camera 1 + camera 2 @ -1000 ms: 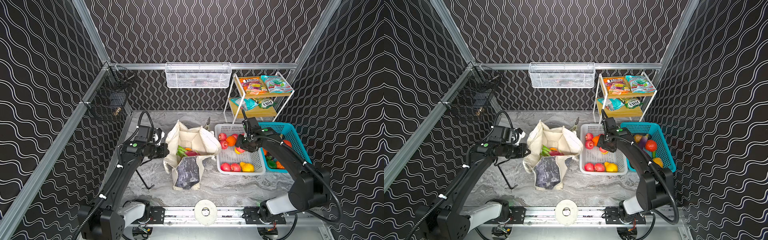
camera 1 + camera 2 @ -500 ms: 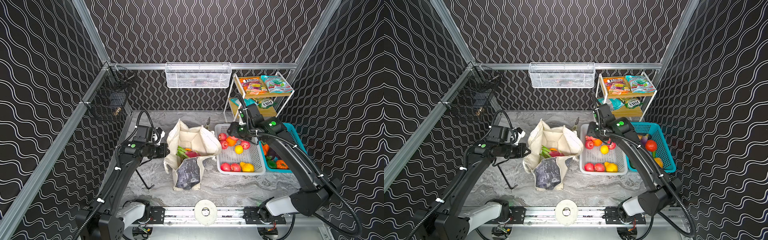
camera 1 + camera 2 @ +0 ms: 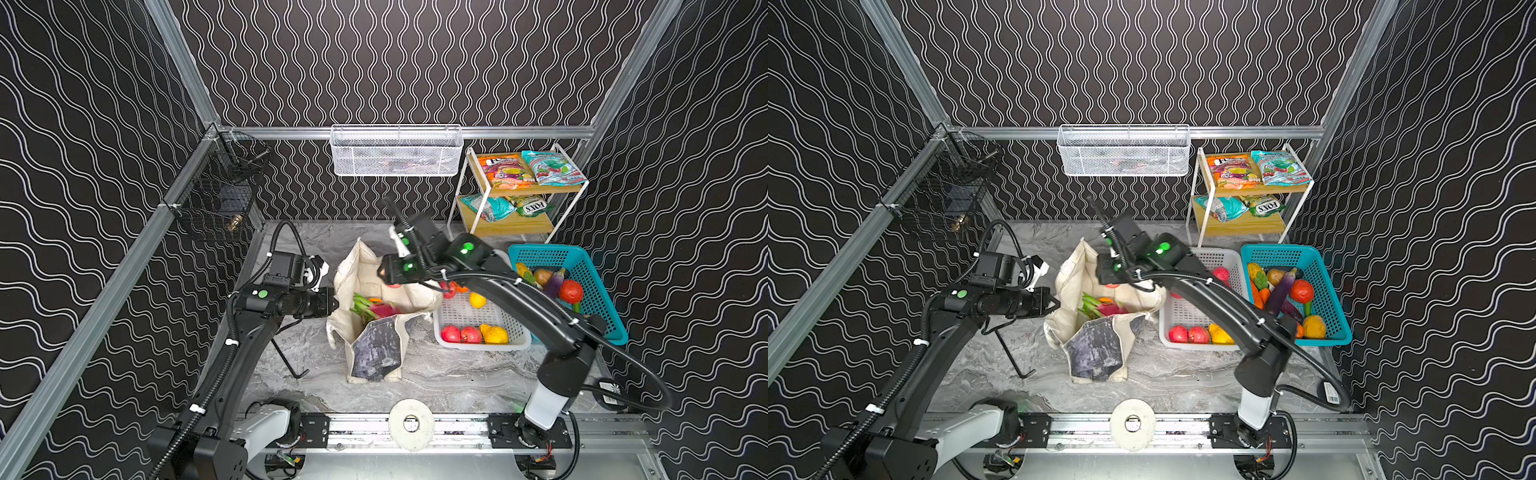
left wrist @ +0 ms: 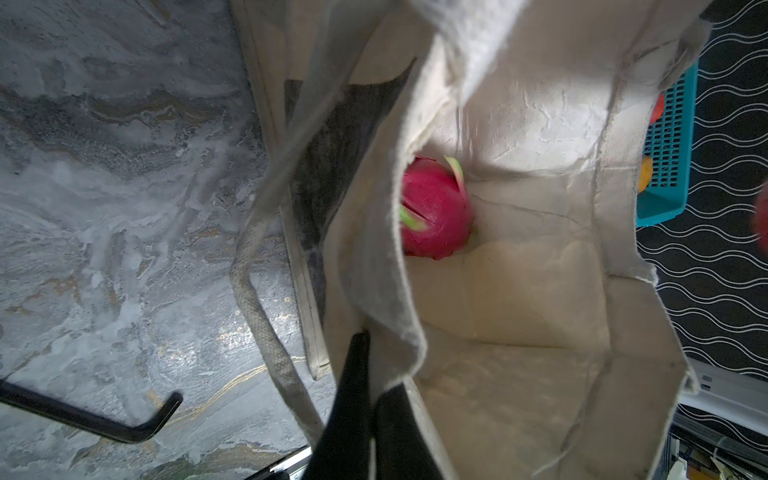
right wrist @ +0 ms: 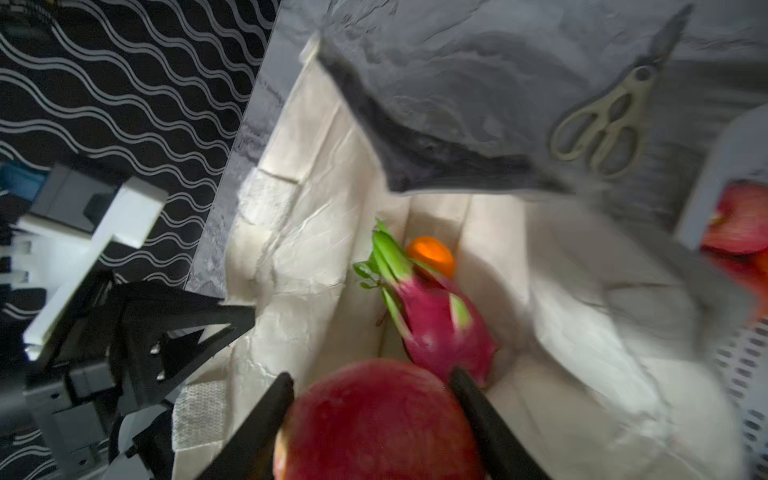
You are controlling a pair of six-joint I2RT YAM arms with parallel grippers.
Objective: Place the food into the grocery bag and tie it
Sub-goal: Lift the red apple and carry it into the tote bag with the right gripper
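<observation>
– right wrist view: right gripper [image 5: 372,380] is clamped round a red apple [image 5: 374,428], right above the open bag [image 5: 307,249]. anyone see the other arm?
– yep, left gripper [image 4: 368,365] is pinched tight on the bag rim. dragon fruit [image 5: 440,328] and orange [image 5: 430,253] sit inside. the bag stands just beside the white basket [image 3: 482,345].
</observation>
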